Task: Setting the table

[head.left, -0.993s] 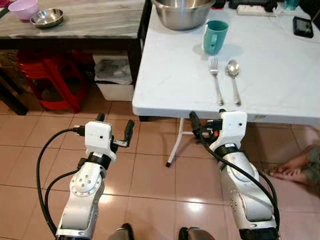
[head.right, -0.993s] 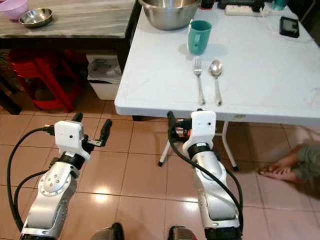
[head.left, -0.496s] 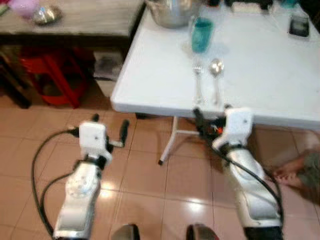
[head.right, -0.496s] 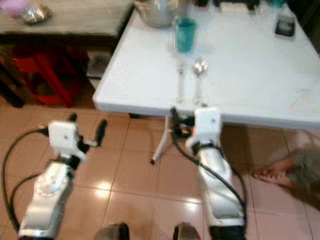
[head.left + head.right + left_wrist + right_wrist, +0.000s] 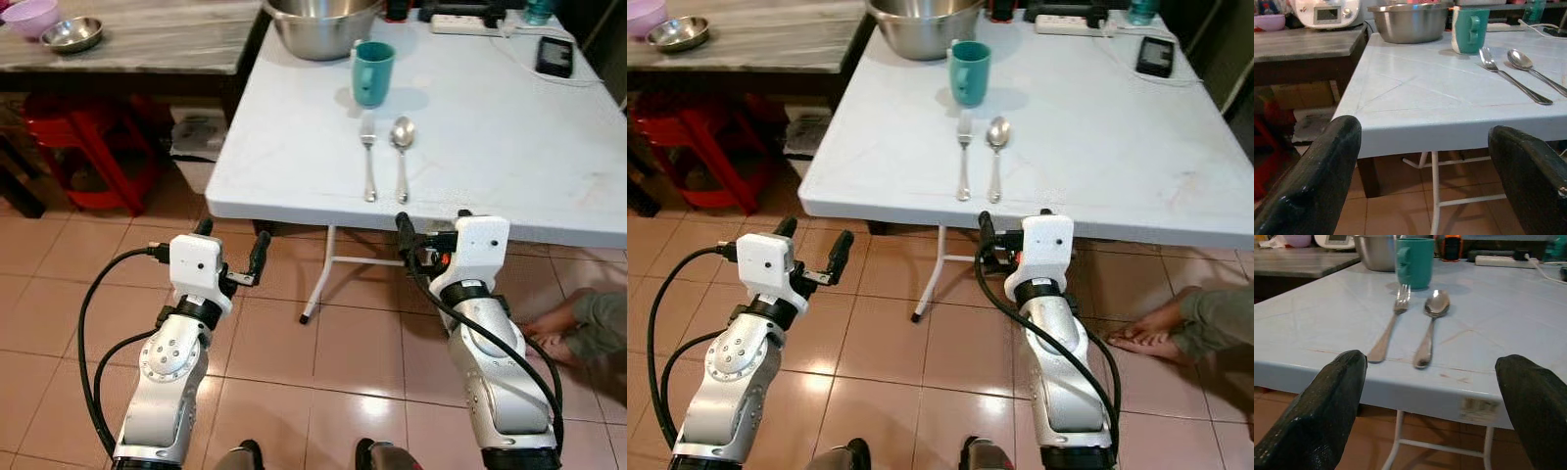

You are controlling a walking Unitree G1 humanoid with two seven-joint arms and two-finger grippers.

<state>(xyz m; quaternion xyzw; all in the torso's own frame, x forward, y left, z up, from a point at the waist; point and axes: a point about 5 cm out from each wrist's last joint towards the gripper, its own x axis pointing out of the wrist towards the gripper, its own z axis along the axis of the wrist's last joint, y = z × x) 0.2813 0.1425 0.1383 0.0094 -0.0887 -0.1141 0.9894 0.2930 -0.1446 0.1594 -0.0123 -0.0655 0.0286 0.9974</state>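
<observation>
Tiled kitchen floor, white folding table (image 5: 509, 127) ahead of the robot, darker marble-top counter (image 5: 147, 44) off to its left.

On the table: fork (image 5: 368, 157) and spoon (image 5: 401, 157) lying side by side, handles toward the robot, close but apart. Teal mug (image 5: 371, 72) upright just behind them, big steel mixing bowl (image 5: 323, 22) behind that at the far edge. Phone (image 5: 554, 57) and power strip (image 5: 467, 22) at the far right, well apart from the place setting. Small steel bowl (image 5: 65, 34) and pink bowl (image 5: 27, 16) sit on the counter, far left.

Left gripper (image 5: 230, 245) held over the floor, short of the table's left corner, fingers spread wide, nothing in them. Right gripper (image 5: 431, 230) right at the table's near edge, roughly in line with the spoon; wrist cam shows its fingers (image 5: 1327, 411) wide apart and empty, cutlery straight ahead.

A person's bare feet (image 5: 558, 328) on the floor to the robot's right, near the table leg.

Read on the step: cutlery and mug look placed, both arms free, so probably between placements. Place setting lacks a bowl or plate. Likely next move is closing in on the fork and spoon with the right gripper, staying at the table. Watch the feet and the table leg (image 5: 318, 279) when repositioning.
</observation>
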